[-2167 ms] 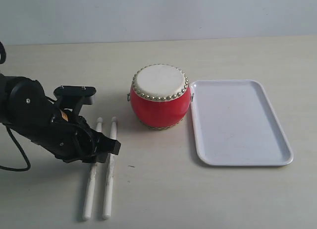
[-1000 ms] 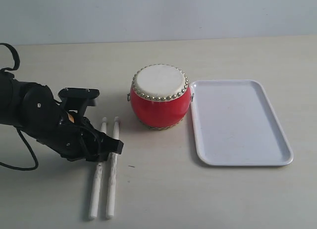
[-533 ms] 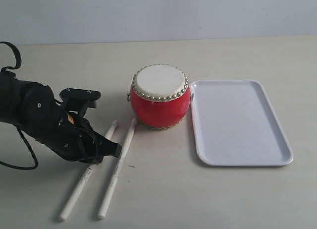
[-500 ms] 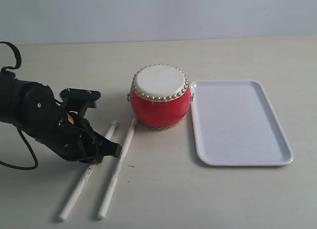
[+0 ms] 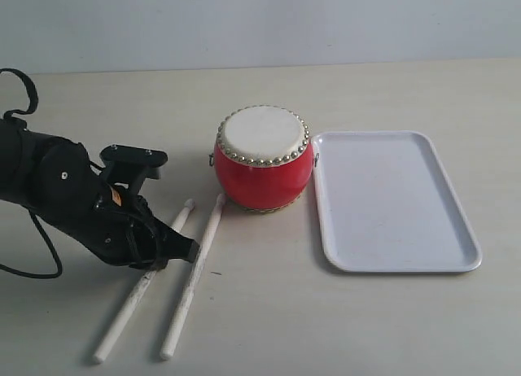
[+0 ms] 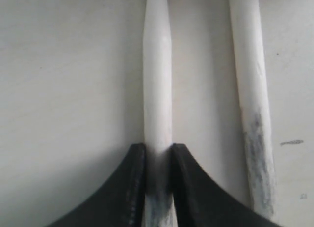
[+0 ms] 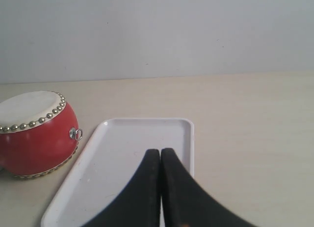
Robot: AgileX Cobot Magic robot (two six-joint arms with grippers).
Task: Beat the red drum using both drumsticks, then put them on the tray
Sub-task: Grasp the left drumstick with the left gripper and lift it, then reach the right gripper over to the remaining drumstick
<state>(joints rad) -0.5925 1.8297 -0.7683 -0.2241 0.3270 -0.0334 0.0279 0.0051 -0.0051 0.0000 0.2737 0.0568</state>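
While my left gripper (image 6: 158,151) pinches one stick (image 6: 157,89) beside the drum (image 5: 263,158), my right gripper (image 7: 160,156), well away from it, has jaws pressed together.

Pale beige table (image 5: 269,327), matte and faintly grained, is seen in all three views. A plain grey-white wall (image 5: 260,22) is seen behind its far edge. One small dark mark (image 5: 213,273) is noted on the tabletop (a similar short streak is caught by the left wrist view).
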